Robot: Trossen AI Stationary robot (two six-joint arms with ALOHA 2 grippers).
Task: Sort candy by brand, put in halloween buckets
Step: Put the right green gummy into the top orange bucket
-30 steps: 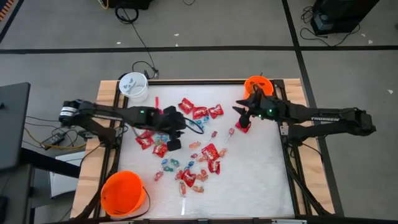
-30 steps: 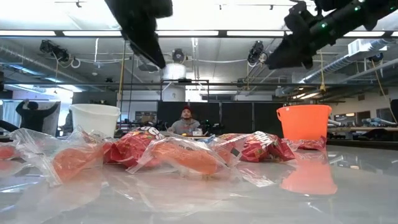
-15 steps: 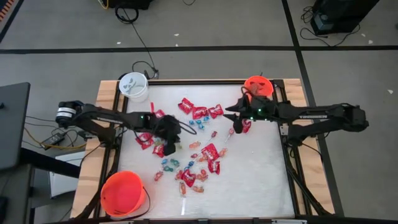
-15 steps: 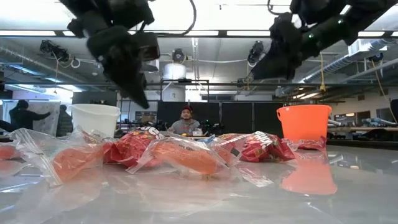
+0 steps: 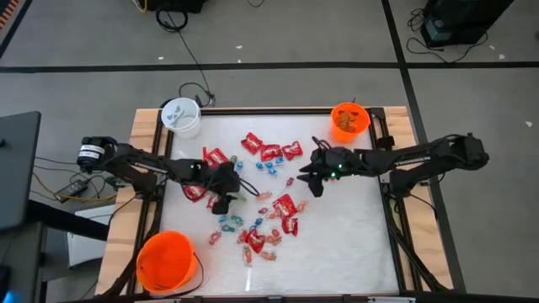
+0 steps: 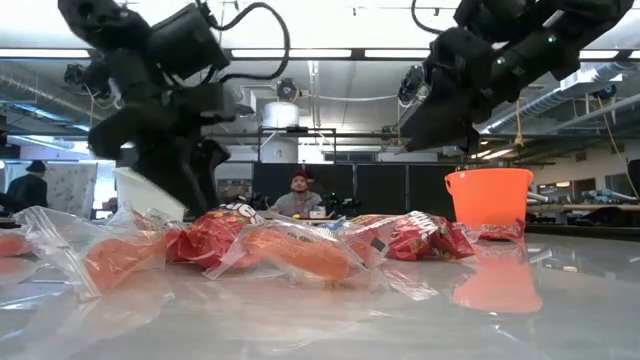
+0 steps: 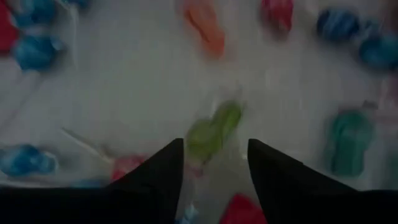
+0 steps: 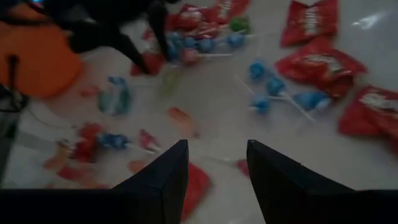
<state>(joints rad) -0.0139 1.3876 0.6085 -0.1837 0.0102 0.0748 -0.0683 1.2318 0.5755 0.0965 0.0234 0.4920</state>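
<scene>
With your left gripper (image 7: 211, 158) open and empty just over the green candy (image 7: 214, 129), center it before closing, mind the blue pieces (image 5: 232, 223) nearby, while the right gripper (image 5: 310, 178), open and empty, waits beyond, buckets (image 5: 167, 261) at the table's edges.

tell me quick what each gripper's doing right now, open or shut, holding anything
Left gripper: open, fingers either side of a green candy, not gripping it.
Right gripper: open, empty, above the candy pile.

table (image 5: 354, 236): glossy white | candy (image 5: 271, 153): shiny crinkled wrappers | buckets (image 5: 167, 261): smooth plastic
</scene>
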